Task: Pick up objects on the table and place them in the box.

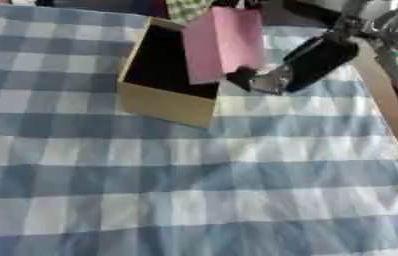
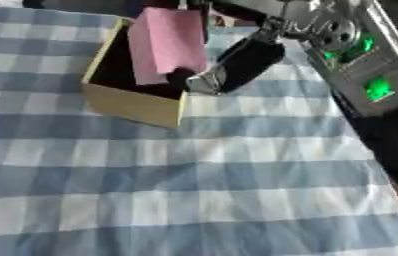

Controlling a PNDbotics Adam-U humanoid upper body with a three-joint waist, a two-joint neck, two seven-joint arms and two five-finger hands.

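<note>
Checked cloth (image 1: 194,190), right hand (image 1: 277,77) pinching pink block (image 1: 224,42) — upright, long axis vertical — over box (image 1: 163,105)

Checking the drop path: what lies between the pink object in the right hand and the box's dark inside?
Nothing shows there. The right hand holds the pink object over the box rim in the left eye view.

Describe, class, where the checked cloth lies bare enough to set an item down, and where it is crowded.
Bare: the whole near stretch of the checked cloth, from the box down to the near edge, and the strip left of the box. Crowded: the far middle, where the right hand holds the pink item over the box's open top.
</note>
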